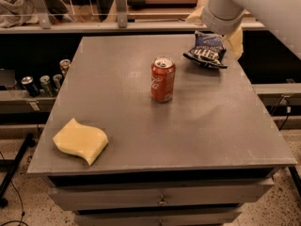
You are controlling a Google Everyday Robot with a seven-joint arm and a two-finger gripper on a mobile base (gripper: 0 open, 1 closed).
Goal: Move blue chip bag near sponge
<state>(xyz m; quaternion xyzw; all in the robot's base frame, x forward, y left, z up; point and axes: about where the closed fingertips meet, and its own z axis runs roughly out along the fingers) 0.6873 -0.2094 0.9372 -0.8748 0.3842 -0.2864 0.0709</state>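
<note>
The blue chip bag [207, 51] lies crinkled at the far right of the grey table [141, 126], white lettering up. The pale yellow sponge [81, 141] lies at the near left corner, far from the bag. My gripper [214, 34] hangs from the white arm at the top right, just above the bag's far edge. Its pale fingers [236, 40] stand spread to either side of the bag, open and holding nothing. The arm hides the bag's far top corner.
A red soda can [162, 79] stands upright mid-table between bag and sponge. Several cans [42, 83] sit on a low shelf left of the table. A rail with posts [117, 26] runs behind the far edge. Drawers sit under the tabletop.
</note>
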